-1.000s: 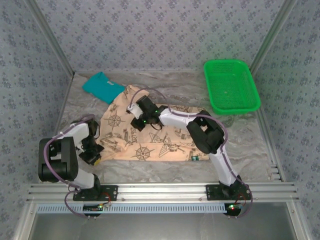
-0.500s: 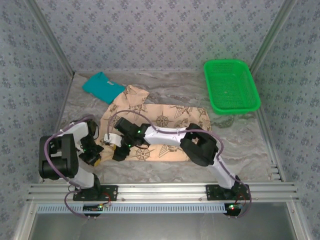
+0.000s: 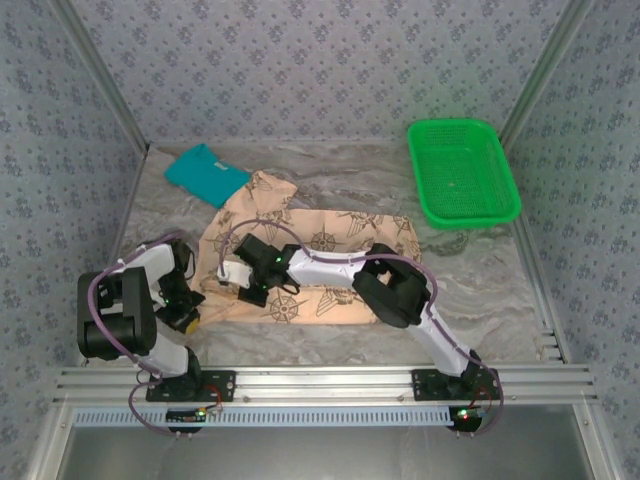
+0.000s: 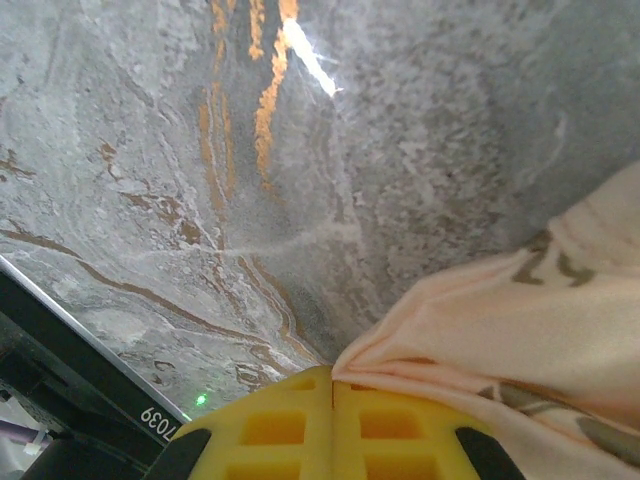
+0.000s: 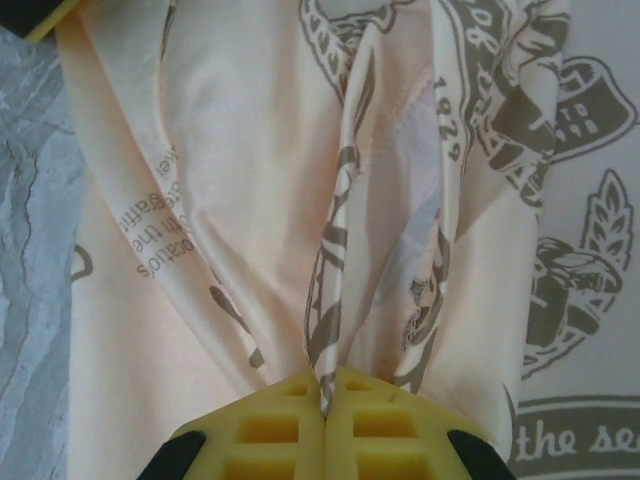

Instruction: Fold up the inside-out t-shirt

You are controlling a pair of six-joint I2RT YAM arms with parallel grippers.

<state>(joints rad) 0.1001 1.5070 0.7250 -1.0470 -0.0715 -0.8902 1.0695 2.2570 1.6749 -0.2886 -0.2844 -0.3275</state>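
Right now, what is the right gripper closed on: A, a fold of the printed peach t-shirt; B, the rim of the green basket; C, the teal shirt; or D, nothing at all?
A: in the right wrist view the right gripper has its yellow jaws shut together with a pleat of the t-shirt pinched between them.

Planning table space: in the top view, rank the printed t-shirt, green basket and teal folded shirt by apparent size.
1. printed t-shirt, largest
2. green basket
3. teal folded shirt, clearly smallest
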